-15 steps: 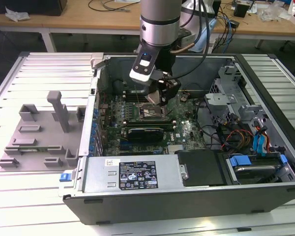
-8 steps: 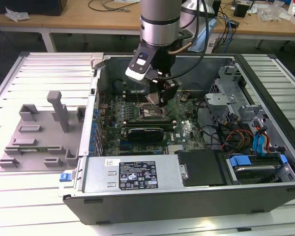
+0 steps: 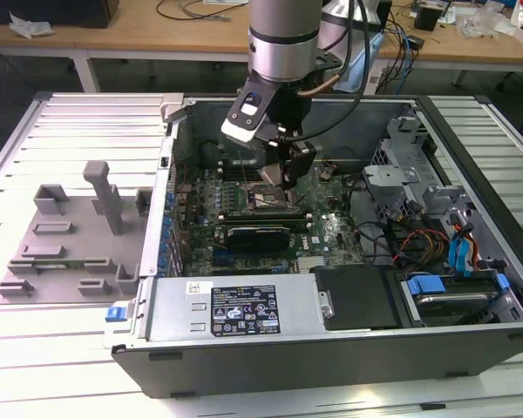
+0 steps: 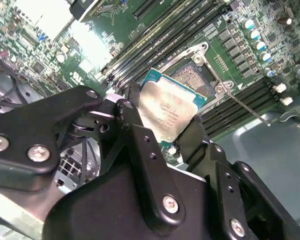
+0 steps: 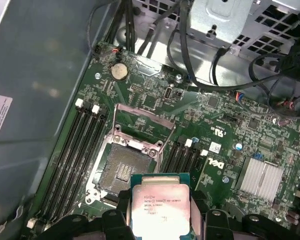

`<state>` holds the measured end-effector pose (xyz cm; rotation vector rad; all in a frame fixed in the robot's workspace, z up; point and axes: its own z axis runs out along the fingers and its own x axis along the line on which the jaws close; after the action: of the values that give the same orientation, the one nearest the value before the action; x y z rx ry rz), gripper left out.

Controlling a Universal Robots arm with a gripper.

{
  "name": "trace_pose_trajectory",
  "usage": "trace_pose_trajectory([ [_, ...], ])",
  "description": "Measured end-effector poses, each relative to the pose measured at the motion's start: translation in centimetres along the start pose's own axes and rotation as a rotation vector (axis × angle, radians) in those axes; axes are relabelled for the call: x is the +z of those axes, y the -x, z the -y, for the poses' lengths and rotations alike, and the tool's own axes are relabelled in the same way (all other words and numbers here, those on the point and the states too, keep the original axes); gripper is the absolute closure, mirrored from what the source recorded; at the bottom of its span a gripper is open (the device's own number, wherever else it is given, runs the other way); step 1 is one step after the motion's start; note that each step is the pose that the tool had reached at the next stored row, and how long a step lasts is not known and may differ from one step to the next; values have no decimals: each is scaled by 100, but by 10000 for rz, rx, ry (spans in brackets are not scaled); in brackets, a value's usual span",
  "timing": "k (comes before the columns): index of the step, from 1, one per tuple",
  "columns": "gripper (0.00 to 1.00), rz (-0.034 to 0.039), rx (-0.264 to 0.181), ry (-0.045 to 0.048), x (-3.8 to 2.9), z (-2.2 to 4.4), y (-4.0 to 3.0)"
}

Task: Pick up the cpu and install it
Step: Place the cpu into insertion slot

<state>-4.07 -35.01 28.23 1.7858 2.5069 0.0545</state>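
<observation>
- Exterior view: claw (image 3: 281, 174) low inside the computer case (image 3: 331, 348), over the motherboard (image 3: 331, 233).
- Second wrist view: claw clamped on the cpu (image 4: 166, 112), near the socket (image 4: 192, 80).
- First wrist view: socket bare; cpu picked up, not yet seated.

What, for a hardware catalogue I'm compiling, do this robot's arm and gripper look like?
The arm is a silver-grey cylinder with a dark band. Black cables loop beside it, and a white module with a blue spot is mounted at the wrist. The gripper is matte black, built from angular linked plates fastened with silver screws.
</observation>
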Motion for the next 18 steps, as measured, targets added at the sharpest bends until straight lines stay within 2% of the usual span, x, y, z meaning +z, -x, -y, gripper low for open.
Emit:
trace_pose_trajectory([
  [1, 45, 33, 494, -16, 4, 0, 0],
  [2, 45, 52, 776, -25, 6, 1, 0],
  [4, 45, 83, 1251, -40, 10, 1, 0],
  [7, 45, 113, 1704, -54, 14, 1, 0],
  [11, 45, 182, 2749, -87, 24, 2, 0],
  [13, 45, 204, 3081, -97, 26, 2, 0],
  [18, 45, 215, 3270, -102, 40, -2, -17],
])
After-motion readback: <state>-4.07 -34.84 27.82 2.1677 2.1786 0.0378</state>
